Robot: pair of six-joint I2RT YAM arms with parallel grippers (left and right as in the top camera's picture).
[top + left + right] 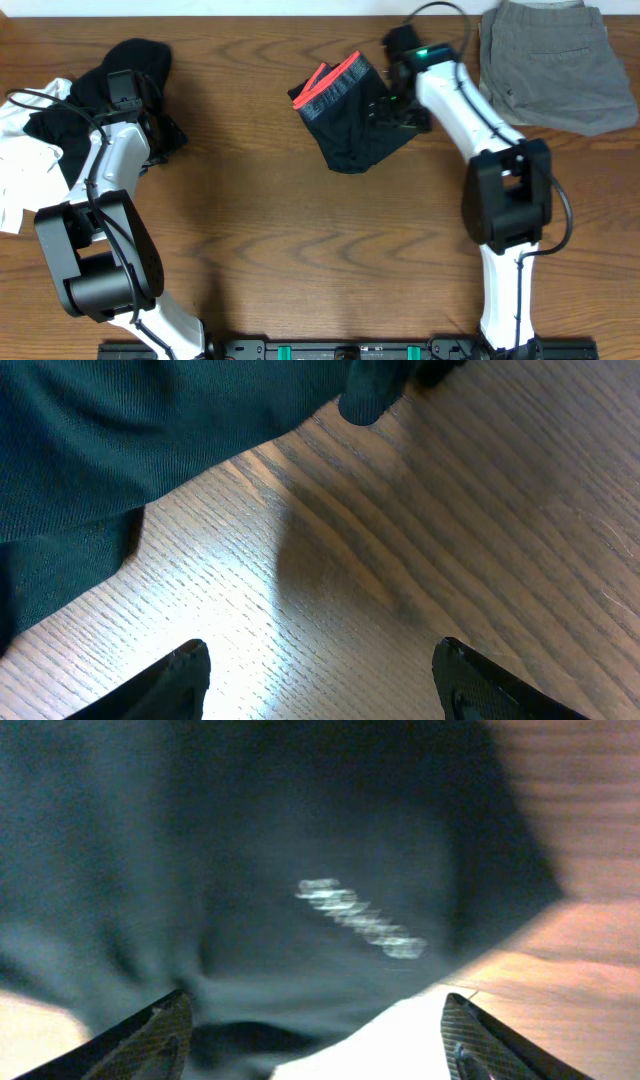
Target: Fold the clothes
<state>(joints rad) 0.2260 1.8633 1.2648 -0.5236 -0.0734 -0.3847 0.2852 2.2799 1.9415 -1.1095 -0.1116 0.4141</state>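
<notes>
Trousers point(345, 110) look folded into a bundle right ahead of the right gripper point(312, 1015), fingers wide, while the black garment point(130, 75) and T-shirt point(20, 170) lie heaped just past the left gripper point(320, 665), also wide and empty, so maybe a third done.

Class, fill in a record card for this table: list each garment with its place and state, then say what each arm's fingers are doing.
black trousers: bundled, middle of the table, grey-and-red waistband showing
black garment: crumpled, far left
white T-shirt: crumpled, left edge
grey shorts: laid flat, far right corner
left fingers: apart, over bare wood beside dark fabric
right fingers: apart, black trousers close in front
</notes>
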